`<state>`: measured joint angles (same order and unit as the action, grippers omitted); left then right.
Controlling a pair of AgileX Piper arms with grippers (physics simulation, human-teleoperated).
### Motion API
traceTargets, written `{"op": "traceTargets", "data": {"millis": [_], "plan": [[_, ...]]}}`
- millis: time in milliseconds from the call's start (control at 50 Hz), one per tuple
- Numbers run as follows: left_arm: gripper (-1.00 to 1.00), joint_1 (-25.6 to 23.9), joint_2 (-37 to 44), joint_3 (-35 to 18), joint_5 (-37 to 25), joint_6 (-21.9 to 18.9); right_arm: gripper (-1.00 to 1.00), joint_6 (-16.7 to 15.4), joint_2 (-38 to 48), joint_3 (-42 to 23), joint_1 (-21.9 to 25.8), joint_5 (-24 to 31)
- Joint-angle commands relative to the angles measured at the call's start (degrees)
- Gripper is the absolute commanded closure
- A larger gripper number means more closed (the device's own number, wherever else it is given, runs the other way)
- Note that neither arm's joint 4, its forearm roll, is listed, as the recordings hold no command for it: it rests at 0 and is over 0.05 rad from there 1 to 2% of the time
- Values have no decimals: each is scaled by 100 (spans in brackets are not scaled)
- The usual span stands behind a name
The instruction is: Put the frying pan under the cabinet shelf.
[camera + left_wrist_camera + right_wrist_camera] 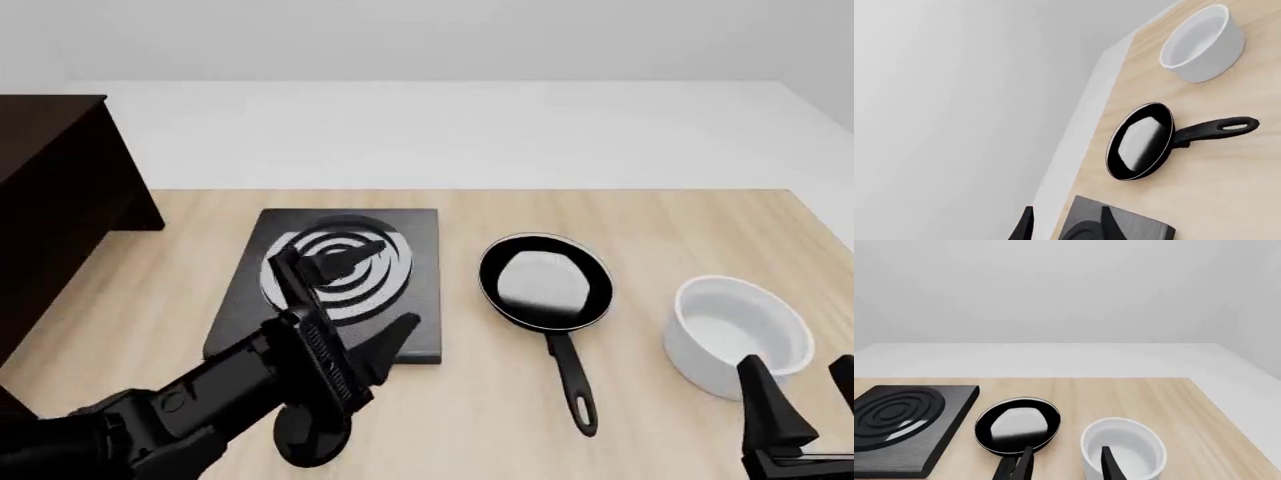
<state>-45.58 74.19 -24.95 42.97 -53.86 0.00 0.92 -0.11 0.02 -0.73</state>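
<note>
Frying pan (546,283) resting flat on the wooden tabletop (641,215), just beside the right edge of the black stove plate (342,285) and left of the white bowl (742,335); its long handle, ending in a loop, runs toward the robot's side. The cabinet shelf (54,200) stands at the far left of the front view, well apart from the pan, with the stove plate between them. Left pincer (344,300) hovers over the stove plate with its fingers spread wide and nothing between them; right pincer (801,400) sits low at the right edge of the front view, fingers likewise apart and empty, near the bowl. The step in hand appears to be the approach to the pan: neither pincer touches it. A sound grasp would probably close across the thin handle partway along, jaws set crosswise to its length, so the pan stays level when lifted; the carry must then clear the stove plate and bring the pan in low enough to pass beneath the cabinet. Which arm is meant to act cannot be determined. The cabinet is cut off by the frame, so its underside and the opening below it are not visible. A round black object (310,438) lies partly hidden under the left arm. Both wrist views show only fingertips at the frame edge.
</note>
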Motion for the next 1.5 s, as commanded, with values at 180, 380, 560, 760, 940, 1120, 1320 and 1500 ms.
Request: {"op": "traceTargets", "data": {"millis": [180, 380, 560, 760, 940, 1120, 1320, 1500], "plan": [[-100, -459, 734, -205, 283, -639, -100, 1, 0, 0, 0, 0], [-100, -708, 1073, -320, 384, -881, -100, 1, 4, 0, 1, -1], [-100, -960, 1363, -352, 537, -966, -100, 1, -1, 0, -1, 0], [-100, -1150, 1563, -404, 532, -1104, -100, 0, 2, 0, 0, -1], [-100, -1340, 1911, -426, 726, -1178, -100, 1, 0, 0, 1, 0], [-100, -1497, 2233, -578, 823, -1283, -100, 0, -1, 0, 0, 0], [-100, -1553, 2660, -774, 872, -1392, -100, 0, 2, 0, -1, 0], [-100, -1553, 2945, -988, 842, -1417, -100, -1, 0, 0, 0, 0]]}}
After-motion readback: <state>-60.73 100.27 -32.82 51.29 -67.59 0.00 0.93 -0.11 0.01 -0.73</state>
